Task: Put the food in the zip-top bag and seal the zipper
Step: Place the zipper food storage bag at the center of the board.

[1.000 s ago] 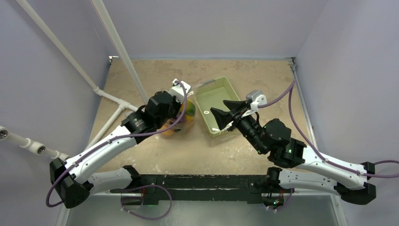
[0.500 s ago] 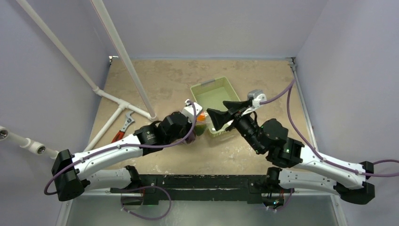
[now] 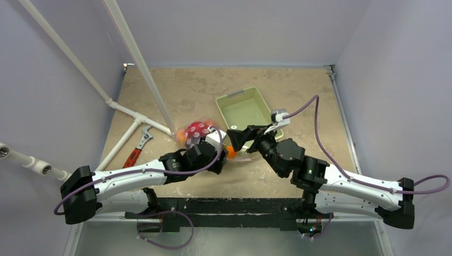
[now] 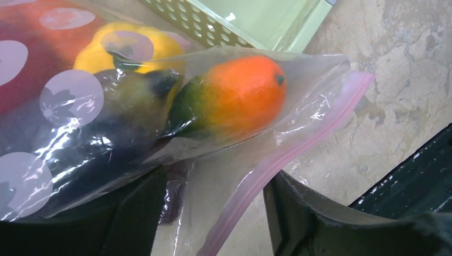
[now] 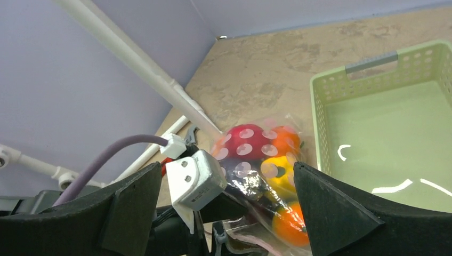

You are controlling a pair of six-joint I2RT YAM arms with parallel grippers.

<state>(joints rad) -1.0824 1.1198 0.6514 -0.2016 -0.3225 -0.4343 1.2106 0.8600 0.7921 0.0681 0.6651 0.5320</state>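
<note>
The zip-top bag (image 3: pixel 194 133) lies left of the basket, packed with the food: a red apple (image 5: pixel 246 141), a yellow pepper (image 4: pixel 122 48), an orange-and-green fruit (image 4: pixel 234 96) and a dark fruit (image 4: pixel 96 138). The pink zipper (image 4: pixel 298 144) runs down along the bag's mouth and passes between the jaws of my left gripper (image 4: pixel 213 218). Those jaws stand apart, with neither finger pinching the strip. My right gripper (image 5: pixel 229 213) hovers wide open just right of the bag's mouth, holding nothing. I see it in the top view as my right gripper (image 3: pixel 241 140), close beside my left gripper (image 3: pixel 223 153).
The pale green basket (image 3: pixel 245 106) stands behind the grippers with no food in it. White pipes (image 3: pixel 141 64) slant across the left side. A red-handled wrench (image 3: pixel 136 149) lies by them. Purple walls close in the table.
My left gripper has come toward the near edge along the bag's mouth and its jaws have gone from shut to apart. The right gripper opened wider and moved left. The bag shifted left.
</note>
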